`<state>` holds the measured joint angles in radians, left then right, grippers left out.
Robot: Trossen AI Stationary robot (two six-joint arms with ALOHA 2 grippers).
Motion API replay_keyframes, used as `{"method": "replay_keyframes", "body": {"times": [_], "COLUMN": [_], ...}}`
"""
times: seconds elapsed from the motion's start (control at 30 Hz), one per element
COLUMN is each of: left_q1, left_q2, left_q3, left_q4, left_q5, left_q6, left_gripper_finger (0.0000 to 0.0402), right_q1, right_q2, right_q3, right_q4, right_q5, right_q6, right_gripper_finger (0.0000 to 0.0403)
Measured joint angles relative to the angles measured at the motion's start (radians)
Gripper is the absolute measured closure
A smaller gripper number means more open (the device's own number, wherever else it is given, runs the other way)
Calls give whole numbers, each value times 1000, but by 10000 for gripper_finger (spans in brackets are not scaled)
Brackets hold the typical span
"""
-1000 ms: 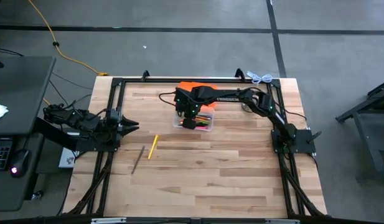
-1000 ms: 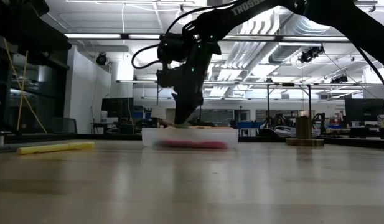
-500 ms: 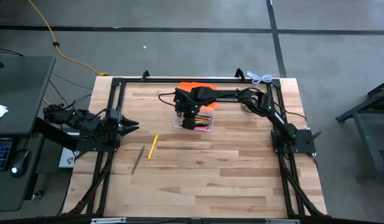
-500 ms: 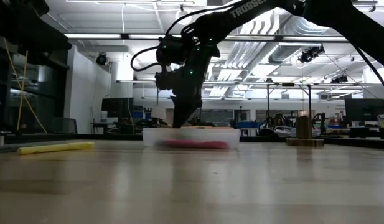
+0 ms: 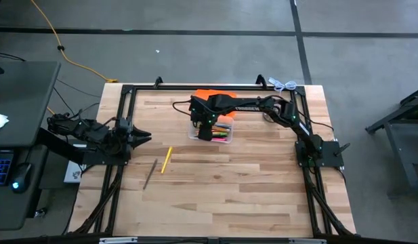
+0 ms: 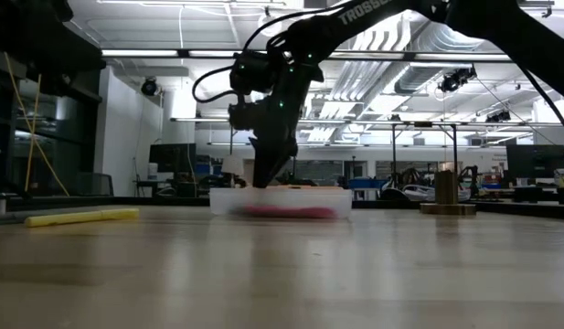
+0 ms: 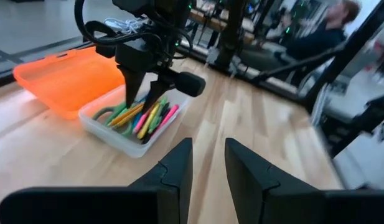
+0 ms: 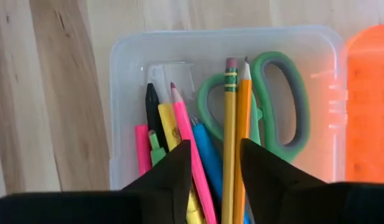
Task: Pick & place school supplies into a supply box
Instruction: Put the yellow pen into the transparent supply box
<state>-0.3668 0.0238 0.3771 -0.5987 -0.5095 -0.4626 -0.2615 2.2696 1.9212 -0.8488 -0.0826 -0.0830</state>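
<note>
Right arm (image 5: 263, 105) outstretched, jaws parted (left parked).

Open supply box (image 8: 123, 112) (orange lid flat) holds scissors (image 8: 285, 106), pencils (image 8: 232, 137).

one supply box (image 5: 212, 132), two loose pencils (image 5: 166, 159)

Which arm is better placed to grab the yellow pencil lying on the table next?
Left, probably. The left gripper waits open at the table's left edge, close to the yellow pencil. The right gripper is reaching into the supply box, farther from it.
</note>
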Motion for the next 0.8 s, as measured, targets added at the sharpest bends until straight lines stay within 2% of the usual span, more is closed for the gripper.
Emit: {"method": "replay_keyframes", "body": {"times": [0.37,0.6,0.8], "left_q1": [0,0,0], "left_q2": [32,160,281], "left_q3": [0,0,0], "left_q4": [85,91,126], "left_q5": [78,163,219], "left_q6": [-60,-189,-278], "left_gripper_finger": [280,280,280], "right_q1": [9,55,107], "right_q2": [-6,-7,-7], "right_q3": [190,299,329], "right_q4": [-70,-77,-97], "right_q5": [-2,-3,-3], "right_q6": [42,42,42], "right_gripper_finger": [278,278,279]}}
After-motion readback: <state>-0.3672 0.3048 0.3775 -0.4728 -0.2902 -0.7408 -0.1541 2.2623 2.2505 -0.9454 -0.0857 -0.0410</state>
